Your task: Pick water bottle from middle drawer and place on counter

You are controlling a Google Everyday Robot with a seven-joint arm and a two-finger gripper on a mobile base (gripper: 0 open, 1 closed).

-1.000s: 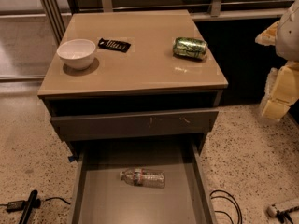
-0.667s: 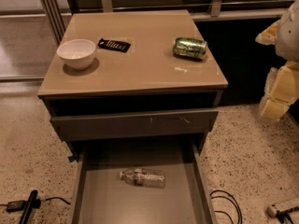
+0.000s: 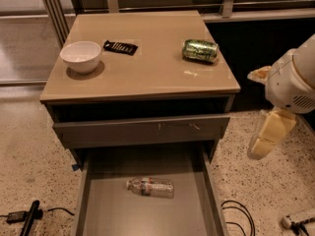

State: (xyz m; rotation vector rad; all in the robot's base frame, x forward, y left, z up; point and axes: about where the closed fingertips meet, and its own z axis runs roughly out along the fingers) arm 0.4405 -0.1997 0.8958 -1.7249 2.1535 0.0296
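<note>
Nothing done yet: water bottle [image 3: 150, 187] lying flat in open middle drawer [image 3: 112, 214]. Left: reach, grasp, lift onto counter [image 3: 147, 70]. End effector [image 3: 269, 134] hanging right of cabinet, well apart; fully open.

We see the clear water bottle [image 3: 150, 187] lying sideways in the open grey drawer [image 3: 123, 215] — beige tabletop [image 3: 152, 68] above, gripper [image 3: 268, 136] off right.

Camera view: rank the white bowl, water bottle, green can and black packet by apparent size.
1. White bowl.
2. Water bottle and green can: alike, bottle longer, can thicker.
3. Black packet.
End effector hangs right of the middle drawer.
</note>
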